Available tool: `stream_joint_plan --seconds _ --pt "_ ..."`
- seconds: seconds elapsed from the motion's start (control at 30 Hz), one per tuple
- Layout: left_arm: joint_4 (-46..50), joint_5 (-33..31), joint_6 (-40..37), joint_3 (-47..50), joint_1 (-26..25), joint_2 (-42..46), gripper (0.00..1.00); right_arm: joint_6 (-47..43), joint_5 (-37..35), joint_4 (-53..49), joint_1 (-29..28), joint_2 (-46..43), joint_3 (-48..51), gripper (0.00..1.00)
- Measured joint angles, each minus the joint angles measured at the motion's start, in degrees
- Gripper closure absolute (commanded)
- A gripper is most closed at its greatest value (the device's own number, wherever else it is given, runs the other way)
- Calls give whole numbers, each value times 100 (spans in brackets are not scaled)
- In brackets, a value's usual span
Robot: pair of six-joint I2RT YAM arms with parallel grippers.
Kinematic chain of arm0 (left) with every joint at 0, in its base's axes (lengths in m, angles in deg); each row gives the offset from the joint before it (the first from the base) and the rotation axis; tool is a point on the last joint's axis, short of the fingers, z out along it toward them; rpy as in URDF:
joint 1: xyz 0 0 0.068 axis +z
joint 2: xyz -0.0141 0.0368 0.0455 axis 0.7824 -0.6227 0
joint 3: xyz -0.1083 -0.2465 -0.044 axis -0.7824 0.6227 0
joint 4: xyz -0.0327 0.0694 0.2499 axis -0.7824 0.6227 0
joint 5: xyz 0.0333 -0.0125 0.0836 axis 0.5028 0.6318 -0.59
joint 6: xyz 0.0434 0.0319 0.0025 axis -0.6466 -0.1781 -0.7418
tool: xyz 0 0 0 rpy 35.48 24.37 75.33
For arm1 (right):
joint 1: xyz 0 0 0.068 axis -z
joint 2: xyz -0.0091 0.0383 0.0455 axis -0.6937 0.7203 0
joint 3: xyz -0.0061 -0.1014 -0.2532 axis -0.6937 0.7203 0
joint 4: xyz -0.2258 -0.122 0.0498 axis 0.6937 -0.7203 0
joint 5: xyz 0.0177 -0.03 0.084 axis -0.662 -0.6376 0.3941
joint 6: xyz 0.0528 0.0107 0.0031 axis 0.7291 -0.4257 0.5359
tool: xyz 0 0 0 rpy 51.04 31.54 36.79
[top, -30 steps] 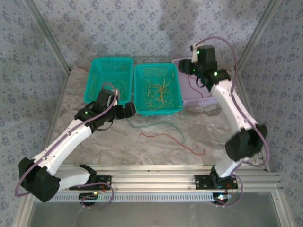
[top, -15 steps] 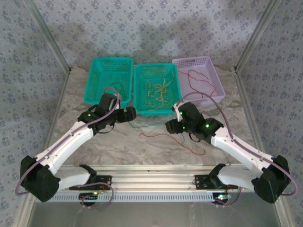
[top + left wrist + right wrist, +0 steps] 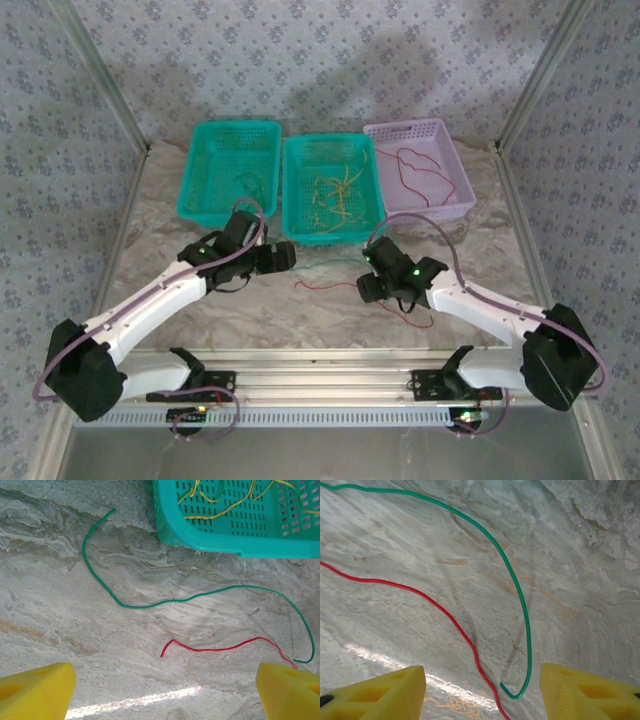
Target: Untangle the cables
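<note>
Grey-veined marble tabletop (image 3: 480, 250) lies under both arms, boxed in by walls papered in a small floral pattern. Along its far side sit three mesh baskets: a teal basket (image 3: 235, 125) on the left with a few fine strands whose colour is hard to tell, a middle teal basket (image 3: 335, 237) holding a loose tangle of yellow-orange cables (image 3: 335, 190), and a lilac basket (image 3: 405, 127) with one red cable (image 3: 415, 170) looped inside. Two more cables lie loose on the marble just in front of the middle basket, between the two arms: a green cable (image 3: 150, 606) and a second red cable (image 3: 220, 648), lying side by side. The left claw (image 3: 288, 258) hangs just off the near left corner of the middle basket with its yellow fingers (image 3: 35, 690) spread wide and nothing between them. From its wrist camera the green cable curves across the marble ahead of the claw, and the shorter red one lies nearer, reaching from midway between the fingertips to past the right one but not touching them. The right claw (image 3: 482, 695) is low over the table at the other end of these cables, its fingers (image 3: 590, 692) parted and gripping nothing. The green cable's hooked end sits in the gap between them, and the red cable runs just beside it toward the bottom edge.
</note>
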Motion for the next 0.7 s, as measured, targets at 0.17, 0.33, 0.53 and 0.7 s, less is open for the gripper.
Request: stream_joint_plan --seconds 0.17,0.33,0.53,0.7 --pt "-63 -28 74 127 -111 -168 8 2 0 122 328 382 2 37" --pt "-173 -46 144 192 -271 -437 8 -13 2 275 479 643 2 39" --pt "-295 -48 197 306 -358 -529 8 -24 48 463 584 914 2 49" --pt "-372 -46 212 317 -361 -619 8 -46 142 584 673 1040 2 48"
